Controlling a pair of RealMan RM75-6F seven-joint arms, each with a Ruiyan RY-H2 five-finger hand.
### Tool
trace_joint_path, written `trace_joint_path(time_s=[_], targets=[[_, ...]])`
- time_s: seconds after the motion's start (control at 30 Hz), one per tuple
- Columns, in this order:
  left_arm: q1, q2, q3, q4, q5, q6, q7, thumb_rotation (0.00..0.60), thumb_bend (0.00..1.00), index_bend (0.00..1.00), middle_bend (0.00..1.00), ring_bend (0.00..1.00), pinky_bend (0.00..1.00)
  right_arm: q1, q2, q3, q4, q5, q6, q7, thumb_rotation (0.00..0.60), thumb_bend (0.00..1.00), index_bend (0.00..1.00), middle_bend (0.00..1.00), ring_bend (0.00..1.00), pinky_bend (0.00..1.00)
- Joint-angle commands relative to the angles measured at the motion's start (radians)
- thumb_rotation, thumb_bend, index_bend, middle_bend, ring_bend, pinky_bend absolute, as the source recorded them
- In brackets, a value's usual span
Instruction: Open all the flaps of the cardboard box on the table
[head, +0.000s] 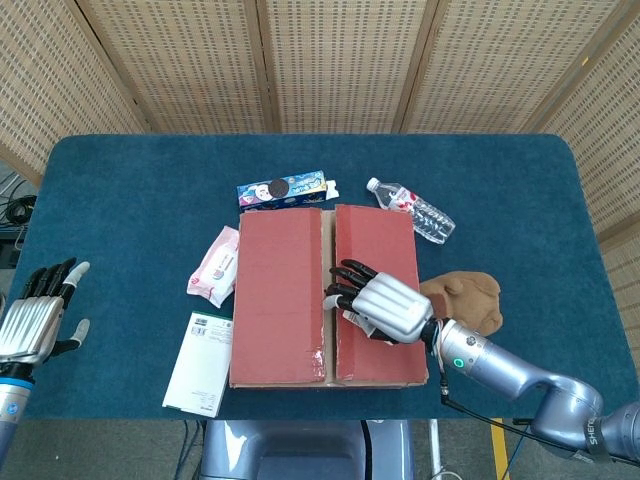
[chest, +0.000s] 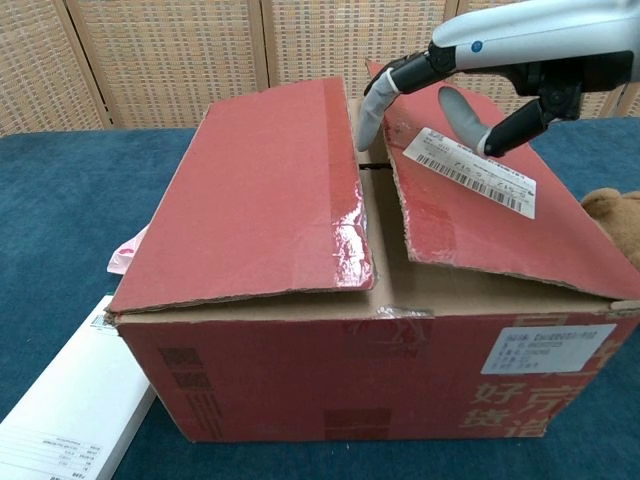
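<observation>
The red cardboard box (head: 300, 340) (chest: 350, 370) stands mid-table with both top flaps lying almost closed, slightly raised along the centre seam. The left flap (head: 278, 295) (chest: 260, 200) is untouched. My right hand (head: 382, 305) (chest: 480, 75) hovers over the right flap (head: 375, 245) (chest: 480, 220) with fingers closing on the flap's inner edge. One of its fingertips (chest: 368, 112) dips to the gap between the flaps. Over the table's left edge my left hand (head: 30, 318) is raised, fingers apart, empty.
A blue carton (head: 285, 190) and a water bottle (head: 412, 210) lie behind the box. A pink wipes pack (head: 213, 265) and a flat white box (head: 198, 363) (chest: 60, 415) lie to its left. A brown plush toy (head: 465, 298) (chest: 612, 215) sits at its right.
</observation>
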Motion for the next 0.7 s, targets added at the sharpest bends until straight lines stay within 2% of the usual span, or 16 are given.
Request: trace_joint_path(time_s=[0.03, 0.4, 0.57, 0.7], targets=[[-0.001, 0.0, 0.0, 0.001, 0.0, -0.001, -0.001, 0.6, 0.44, 0.0, 0.0, 0.0, 0.0, -0.001, 0.001, -0.003, 0.0, 0.006, -0.001, -0.006, 0.6, 1.0, 0.26, 0.31, 0.0, 0.0], [0.001, 0.005, 0.004, 0.005, 0.009, 0.004, -0.015, 0.6, 0.44, 0.0, 0.0, 0.0, 0.0, -0.012, 0.028, -0.005, -0.01, 0.011, 0.022, -0.038, 0.6, 1.0, 0.26, 0.42, 0.0, 0.0], [0.003, 0.008, 0.003, 0.006, 0.019, 0.01, -0.024, 0.6, 0.44, 0.0, 0.0, 0.0, 0.0, -0.025, 0.072, 0.003, -0.029, 0.008, 0.05, -0.05, 0.6, 1.0, 0.26, 0.43, 0.0, 0.0], [0.004, 0.012, 0.005, 0.004, 0.031, 0.014, -0.029, 0.6, 0.44, 0.0, 0.0, 0.0, 0.0, -0.048, 0.149, 0.016, -0.051, 0.007, 0.088, -0.062, 0.6, 1.0, 0.26, 0.43, 0.0, 0.0]])
